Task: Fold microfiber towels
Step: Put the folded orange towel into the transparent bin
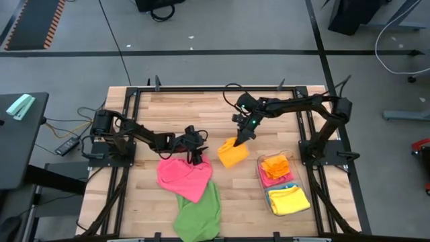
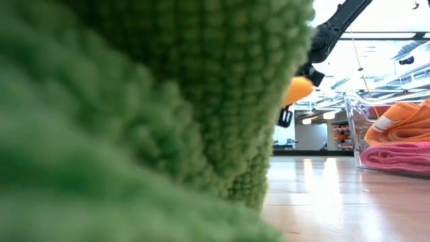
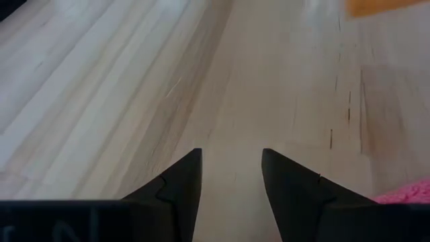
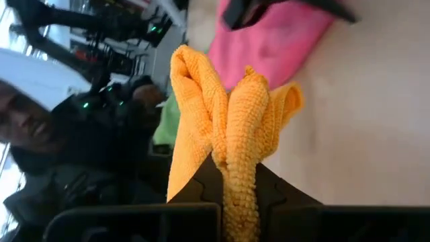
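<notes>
Presently my right gripper (image 4: 228, 185) is clenched on a bunched fold of the orange towel (image 1: 233, 153), the cloth pinched between both fingers and rising in thick pleats ahead of them. Seen from above, the towel hangs folded from that grip, its lower part well above the wooden table (image 1: 175, 107).

My left gripper (image 3: 232, 191) stands released, fingers parted over bare wood with nothing between them. It waits just beside the near edge of the pink towel (image 1: 183, 176), which lies spread and overlaps the green towel (image 1: 199, 214) farther out.

Beyond the right gripper, on the side away from the left arm, sits the clear bin (image 1: 261, 176), holding folded orange, pink and yellow cloths.

Judgement: the step in hand is carrying the folded orange towel to the bin. To do it well, I should keep the pinch firm, lift until the hanging edge clears the bin wall, then lower squarely so the fold does not spill open. A person shows beyond the table in the right wrist view.
</notes>
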Tool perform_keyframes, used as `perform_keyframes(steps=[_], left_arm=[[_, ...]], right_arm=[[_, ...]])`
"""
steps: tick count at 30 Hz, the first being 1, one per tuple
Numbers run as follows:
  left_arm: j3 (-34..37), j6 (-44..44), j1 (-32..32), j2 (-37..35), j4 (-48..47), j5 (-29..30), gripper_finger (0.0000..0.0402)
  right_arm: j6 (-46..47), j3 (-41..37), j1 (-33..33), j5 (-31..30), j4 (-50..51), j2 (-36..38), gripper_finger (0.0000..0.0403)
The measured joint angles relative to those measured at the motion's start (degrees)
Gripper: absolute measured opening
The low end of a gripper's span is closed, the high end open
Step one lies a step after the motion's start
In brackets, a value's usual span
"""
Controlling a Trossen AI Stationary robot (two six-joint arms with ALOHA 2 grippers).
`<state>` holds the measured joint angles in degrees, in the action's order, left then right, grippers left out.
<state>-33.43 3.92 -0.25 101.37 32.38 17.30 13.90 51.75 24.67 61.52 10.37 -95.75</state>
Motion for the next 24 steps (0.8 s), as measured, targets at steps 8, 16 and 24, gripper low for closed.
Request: perform_keyframes(steps=[8, 16, 24], left_arm=[[0.00, -0.12, 0.00, -0.01, -0.01, 0.00, 0.0165], [-0.02, -0.06, 0.00, -0.01, 0.00, -0.01, 0.0164], [-0.02, 1.45, -0.64, -0.01, -0.81, -0.12, 0.0162]], right_arm=[[-0.65, 0.02, -6.31, -1.75, 7.56, 8.65, 0.0025], [1.82, 0.02, -16.03, -8.43, 14.89, 15.29, 0.0025], [11.57, 0.02, -25.35, -19.67, 15.89, 22.48, 0.0025]])
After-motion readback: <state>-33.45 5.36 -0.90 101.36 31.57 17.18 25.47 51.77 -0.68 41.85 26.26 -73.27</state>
